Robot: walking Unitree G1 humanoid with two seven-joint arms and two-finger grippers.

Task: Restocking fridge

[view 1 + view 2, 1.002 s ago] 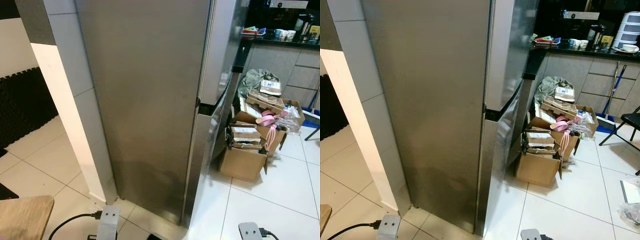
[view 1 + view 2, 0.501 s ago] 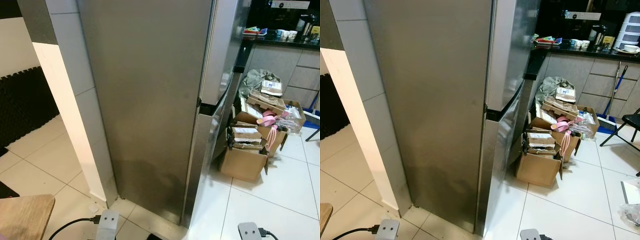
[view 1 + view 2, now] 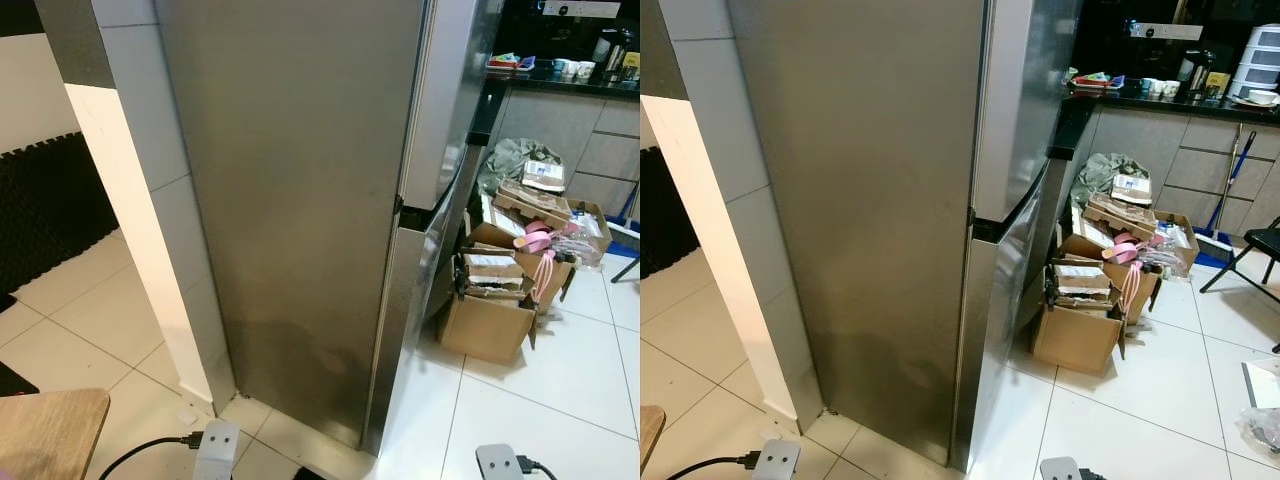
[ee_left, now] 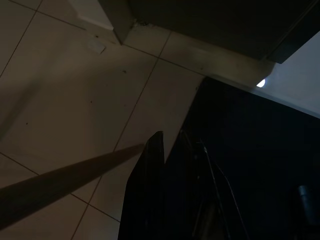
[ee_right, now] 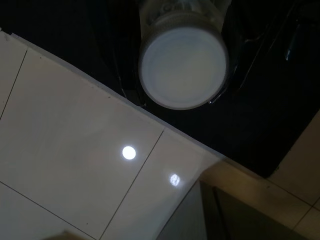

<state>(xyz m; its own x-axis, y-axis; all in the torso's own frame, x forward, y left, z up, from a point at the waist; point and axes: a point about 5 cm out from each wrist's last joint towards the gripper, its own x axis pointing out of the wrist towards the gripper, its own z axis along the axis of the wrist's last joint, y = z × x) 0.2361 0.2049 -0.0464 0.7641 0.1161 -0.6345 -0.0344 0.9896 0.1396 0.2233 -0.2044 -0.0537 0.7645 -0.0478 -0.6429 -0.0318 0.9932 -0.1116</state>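
A jar [image 5: 183,67] with a round white end is carried in the right gripper [image 5: 175,97]. It appears to be pinched between the two dark fingers on either side of it, though the wrist picture is dim and the grip is judged rather than plainly seen. The jar's long axis runs across the fingers, with its white end turned toward the wrist camera. The right arm is therefore the one nearer to the task's thing, which is already in hand and low down by the robot.

The left gripper [image 4: 170,140] is hung over shaded tiles near the fridge's bottom corner. Whether it is spread or pressed together cannot be told.

The fridge [image 3: 300,200] is met side-on: its broad steel flank is faced, and both doors [image 3: 1025,110] lie round the corner toward the robot's right, shut, with a dark seam between the upper and the lower. Nothing of its inside can be seen. To bring the jar to a shelf, a step round to the right would be called for, and a door would have to be pulled open, probably by the free left arm.

Just beside the door side, open cardboard boxes [image 3: 487,325] are stacked on the floor, stuffed with papers, packets and something pink. They narrow the standing room in front of the doors. A dark counter [image 3: 1160,100] with cups is set beyond.
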